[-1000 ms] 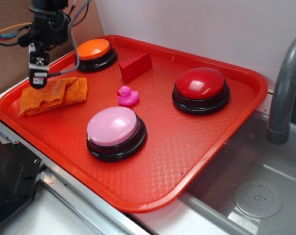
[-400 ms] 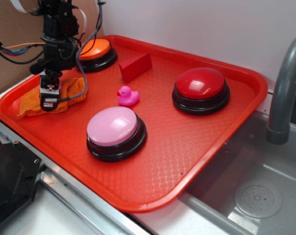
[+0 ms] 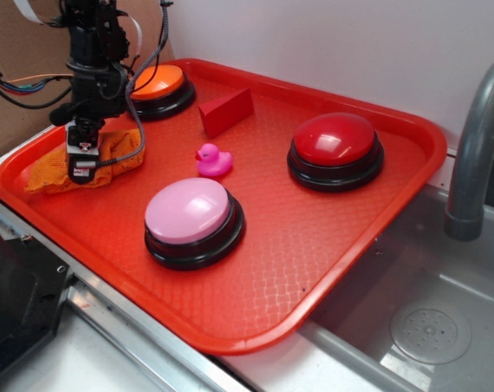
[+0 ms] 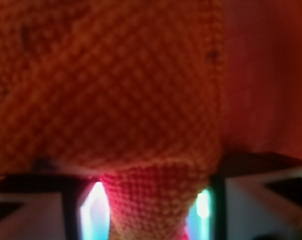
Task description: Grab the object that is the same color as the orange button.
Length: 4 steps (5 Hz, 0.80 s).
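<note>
a: so, where does the soft orange knitted cloth rag point(image 3: 108, 152) lie?

b: at the left of the frame, on the red plastic tray point(image 3: 312, 245), just in front of the round orange-topped dome button on its black base point(image 3: 157, 88). it is crumpled, and the black robot arm stands over its middle.

a: and the gripper point(image 3: 81, 167)?

b: it points down at a slant into the rag, low enough to touch it. in the wrist view the woven cloth point(image 4: 111, 85) fills nearly the whole frame, blurred, and a fold of it sits between the two dark fingers point(image 4: 71, 210) at the bottom edge. the fingers stand partly apart with cloth in the gap. whether they truly pinch it cannot be told from either view.

a: what else is on the tray?

b: a red wedge block point(image 3: 227, 110) just right of the orange button, a small pink rubber duck point(image 3: 213, 161) near the middle, a pink-topped dome button point(image 3: 193, 220) lower down, and a red-topped dome button point(image 3: 336, 150) to the right. a grey faucet point(image 3: 475, 155) rises at the right edge of the frame over a metal sink point(image 3: 426, 327).
</note>
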{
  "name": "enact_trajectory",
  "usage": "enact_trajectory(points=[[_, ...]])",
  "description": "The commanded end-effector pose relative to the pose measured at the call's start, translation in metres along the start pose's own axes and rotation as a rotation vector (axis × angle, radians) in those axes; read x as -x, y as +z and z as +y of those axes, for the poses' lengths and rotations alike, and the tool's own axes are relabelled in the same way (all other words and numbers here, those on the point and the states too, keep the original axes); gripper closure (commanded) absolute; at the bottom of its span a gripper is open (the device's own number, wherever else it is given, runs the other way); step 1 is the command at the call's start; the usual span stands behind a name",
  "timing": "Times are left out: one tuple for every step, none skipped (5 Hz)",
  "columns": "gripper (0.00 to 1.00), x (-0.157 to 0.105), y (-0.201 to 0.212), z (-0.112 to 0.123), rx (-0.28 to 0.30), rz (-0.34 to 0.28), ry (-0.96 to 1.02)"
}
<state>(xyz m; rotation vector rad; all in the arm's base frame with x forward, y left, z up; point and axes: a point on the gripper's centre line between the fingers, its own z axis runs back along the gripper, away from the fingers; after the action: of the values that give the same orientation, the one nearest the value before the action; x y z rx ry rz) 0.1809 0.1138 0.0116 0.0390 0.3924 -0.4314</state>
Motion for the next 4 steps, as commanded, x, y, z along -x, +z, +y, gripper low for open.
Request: enact_trajectory(points=[[1.00, 0.007, 0.085, -0.003, -0.050, -0.172, 0.173], [1.00, 0.013, 0.139, -0.015, -0.060, -0.324, 0.232], [1.00, 0.023, 0.190, -0.039, -0.066, -0.407, 0.231], [1.00, 0.029, 0.229, -0.069, -0.066, -0.415, 0.231]])
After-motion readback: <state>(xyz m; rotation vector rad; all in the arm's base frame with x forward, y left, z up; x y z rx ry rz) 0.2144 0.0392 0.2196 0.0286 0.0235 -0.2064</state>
